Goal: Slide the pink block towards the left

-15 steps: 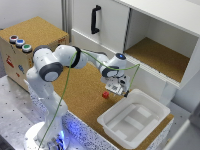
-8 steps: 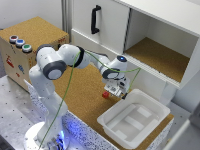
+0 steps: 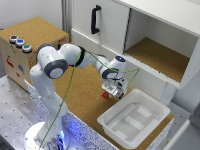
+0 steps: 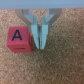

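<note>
Exterior view: gripper point(image 3: 111, 93) low over the cork bench point(image 3: 85, 95), near the white bin point(image 3: 134, 120); pink block point(image 3: 106, 94) touching or just beside it.
Wrist view: jaws pressed together, empty, beside the block point(image 4: 19, 40), likely set to push.
Block: matte cube marked "A", contrary to plain.
Cork: grainy.

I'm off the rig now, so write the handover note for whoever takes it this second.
Tool: fingers together, holding nothing, low over the cork board.
Pink block: on the cork right beside the tool's fingertips, letter A on top. In the exterior view it shows as a red spot under the tool, near the white bin.
Done: tool brought down next to the block.
Left: the slide to the left; whether it has started cannot be told.
</note>
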Tool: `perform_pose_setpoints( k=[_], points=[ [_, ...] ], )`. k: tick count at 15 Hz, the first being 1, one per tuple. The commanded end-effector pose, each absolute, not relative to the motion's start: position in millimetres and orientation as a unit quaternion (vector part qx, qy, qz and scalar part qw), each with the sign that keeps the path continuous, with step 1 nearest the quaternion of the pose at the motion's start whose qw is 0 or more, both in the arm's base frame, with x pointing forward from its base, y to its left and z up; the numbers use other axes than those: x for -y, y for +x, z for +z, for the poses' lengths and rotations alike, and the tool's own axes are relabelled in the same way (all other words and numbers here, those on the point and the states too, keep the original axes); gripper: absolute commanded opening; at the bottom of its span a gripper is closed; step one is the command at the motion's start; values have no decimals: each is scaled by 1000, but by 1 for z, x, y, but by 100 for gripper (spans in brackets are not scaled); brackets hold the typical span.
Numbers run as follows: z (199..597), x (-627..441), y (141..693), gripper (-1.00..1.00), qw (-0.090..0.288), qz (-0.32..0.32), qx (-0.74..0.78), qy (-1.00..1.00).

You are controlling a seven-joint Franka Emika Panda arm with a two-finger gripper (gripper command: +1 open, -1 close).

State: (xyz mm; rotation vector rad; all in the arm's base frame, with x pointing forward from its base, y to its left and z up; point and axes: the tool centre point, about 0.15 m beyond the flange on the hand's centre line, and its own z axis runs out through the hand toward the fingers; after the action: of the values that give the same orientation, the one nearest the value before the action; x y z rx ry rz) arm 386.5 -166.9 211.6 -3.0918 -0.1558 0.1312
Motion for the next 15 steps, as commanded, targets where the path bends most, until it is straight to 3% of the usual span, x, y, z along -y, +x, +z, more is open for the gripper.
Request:
perform_pose_setpoints(
  k=[1, 15],
  points=[
    [209, 148, 375, -100, 2, 24, 70, -997],
    [218, 42, 398, -100, -16, 46, 53, -997]
  ],
)
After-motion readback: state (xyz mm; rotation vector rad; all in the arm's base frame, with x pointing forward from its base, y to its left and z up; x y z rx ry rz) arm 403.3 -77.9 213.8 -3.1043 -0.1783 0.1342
